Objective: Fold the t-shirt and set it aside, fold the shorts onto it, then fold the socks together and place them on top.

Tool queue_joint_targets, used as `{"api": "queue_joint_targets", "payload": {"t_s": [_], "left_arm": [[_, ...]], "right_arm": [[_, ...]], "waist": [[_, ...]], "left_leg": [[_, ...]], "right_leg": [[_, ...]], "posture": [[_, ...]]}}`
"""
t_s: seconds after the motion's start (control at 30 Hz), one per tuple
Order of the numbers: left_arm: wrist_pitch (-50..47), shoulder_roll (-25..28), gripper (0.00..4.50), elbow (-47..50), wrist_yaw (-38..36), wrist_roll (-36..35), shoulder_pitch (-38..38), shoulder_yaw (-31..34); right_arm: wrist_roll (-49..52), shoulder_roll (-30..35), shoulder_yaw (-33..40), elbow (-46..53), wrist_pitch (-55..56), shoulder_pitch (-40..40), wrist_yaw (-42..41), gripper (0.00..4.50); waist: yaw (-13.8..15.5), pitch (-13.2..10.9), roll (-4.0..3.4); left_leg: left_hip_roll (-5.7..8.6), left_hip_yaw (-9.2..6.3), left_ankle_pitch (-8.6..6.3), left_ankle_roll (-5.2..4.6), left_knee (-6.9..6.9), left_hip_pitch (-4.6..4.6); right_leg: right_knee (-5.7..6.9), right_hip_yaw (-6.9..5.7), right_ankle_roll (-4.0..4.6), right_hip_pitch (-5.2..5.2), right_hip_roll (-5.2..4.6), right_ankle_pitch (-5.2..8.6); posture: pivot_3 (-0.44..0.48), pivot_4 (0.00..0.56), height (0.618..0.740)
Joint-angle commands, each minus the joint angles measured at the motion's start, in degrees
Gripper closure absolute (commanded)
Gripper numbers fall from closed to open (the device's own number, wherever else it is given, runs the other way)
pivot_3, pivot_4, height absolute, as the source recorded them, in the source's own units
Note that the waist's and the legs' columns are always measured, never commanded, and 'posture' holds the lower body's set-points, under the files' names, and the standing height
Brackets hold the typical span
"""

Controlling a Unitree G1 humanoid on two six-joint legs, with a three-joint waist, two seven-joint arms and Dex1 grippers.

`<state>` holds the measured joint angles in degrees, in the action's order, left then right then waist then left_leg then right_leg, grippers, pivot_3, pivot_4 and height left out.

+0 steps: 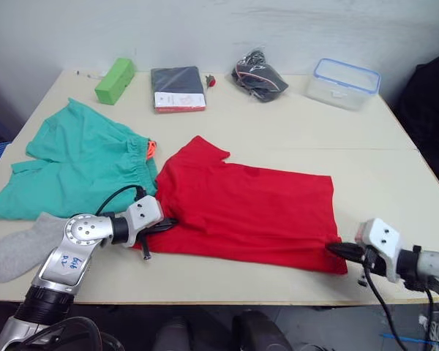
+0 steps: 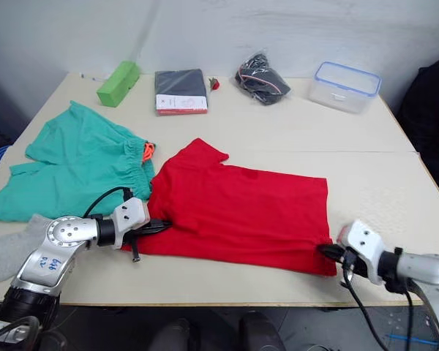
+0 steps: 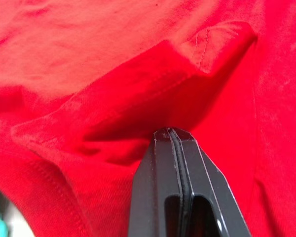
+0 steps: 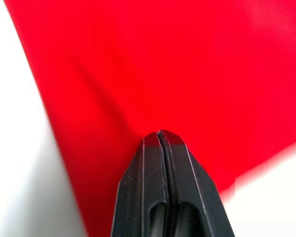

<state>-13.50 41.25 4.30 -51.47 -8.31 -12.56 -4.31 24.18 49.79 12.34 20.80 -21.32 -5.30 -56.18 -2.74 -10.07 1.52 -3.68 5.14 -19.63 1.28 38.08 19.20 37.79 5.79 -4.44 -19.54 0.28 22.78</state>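
Looking down from the head, the left gripper (image 1: 168,222) pinches the near-left edge of the t-shirt (image 1: 245,208), which lies flat on the table (image 1: 293,131); the right gripper (image 1: 335,249) sweeps over its near-right corner. The shorts (image 1: 80,168) and socks (image 1: 22,248) lie to the left. At the left wrist, fingers (image 3: 163,168) are pressed together on bunched red cloth. At the right wrist, both fingers (image 4: 148,168) meet over the cloth.

matt red cloth t-shirt (image 1: 241,212), smooth table (image 1: 293,131)

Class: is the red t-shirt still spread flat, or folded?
Partly folded: the t-shirt lies doubled, one sleeve showing, the left gripper shut on one near corner, the right sweeping over the other.
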Motion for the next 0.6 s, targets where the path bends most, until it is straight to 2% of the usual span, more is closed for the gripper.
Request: {"api": "queue_joint_targets", "payload": {"t_s": [0.03,0.17,0.27,0.33,0.43,0.53,0.6], "left_arm": [[-2.63,-0.58,4.49,2.10,-0.42,-1.77,0.07,0.45],[-5.02,-0.61,4.49,2.88,-0.35,-2.91,-1.11,1.21],[-5.11,-0.35,4.49,2.06,-0.36,-2.21,-1.48,0.70],[-5.45,-0.30,4.49,1.52,-0.30,-1.98,-1.19,0.57],[-5.67,-0.10,4.49,0.95,-0.23,-1.59,-0.40,0.56],[-5.39,0.65,4.49,0.65,-0.35,-1.07,0.83,0.92],[-5.62,1.07,4.49,1.00,-0.16,-1.28,1.75,1.71]], "right_arm": [[4.65,-1.87,-3.70,7.75,-5.23,3.41,1.62,4.49],[-0.68,-4.17,-12.99,9.09,-5.13,5.29,3.61,4.49],[-7.32,-4.71,-18.98,5.93,-3.33,5.55,5.53,4.49],[-11.90,-5.29,-21.40,1.81,-2.20,6.01,8.08,4.49],[-15.75,-5.31,-22.19,-2.50,-0.56,6.21,10.41,4.49],[-17.72,-2.67,-20.16,-5.62,0.75,4.73,11.12,4.49],[-15.08,-1.66,-17.54,-4.26,1.73,4.06,9.19,4.49]], "waist": [[-0.03,0.00,0.00],[0.72,-0.01,0.02],[0.96,0.02,0.04],[0.91,0.02,0.04],[0.63,0.03,0.06],[0.59,0.12,0.19],[0.72,0.19,0.27]], "left_leg": [[-0.01,-0.03,0.00,0.01,-0.02,0.02],[-0.01,-0.13,0.01,0.12,-0.02,0.41],[0.01,-0.09,-0.01,0.09,0.21,1.13],[0.00,-0.06,0.00,0.09,0.30,1.24],[-0.01,-0.02,0.04,0.08,0.34,1.06],[0.00,-0.02,0.13,0.01,0.32,0.87],[0.01,-0.02,0.14,-0.03,0.26,0.76]], "right_leg": [[0.00,-0.03,0.00,-0.03,0.02,0.00],[-0.06,-0.11,0.00,-0.36,0.01,0.00],[0.09,-0.10,0.00,-1.13,-0.05,0.00],[0.18,-0.10,0.00,-1.28,-0.06,-0.01],[0.18,-0.08,0.00,-1.10,-0.07,-0.01],[0.17,-0.08,-0.02,-0.83,-0.09,-0.02],[0.16,-0.08,-0.02,-0.73,-0.09,-0.05]], "posture": [[0.000,0.150,0.740],[0.000,0.150,0.740],[0.000,0.150,0.740],[0.000,0.150,0.740],[0.000,0.150,0.740],[0.000,0.150,0.740],[0.000,0.150,0.740]]}}
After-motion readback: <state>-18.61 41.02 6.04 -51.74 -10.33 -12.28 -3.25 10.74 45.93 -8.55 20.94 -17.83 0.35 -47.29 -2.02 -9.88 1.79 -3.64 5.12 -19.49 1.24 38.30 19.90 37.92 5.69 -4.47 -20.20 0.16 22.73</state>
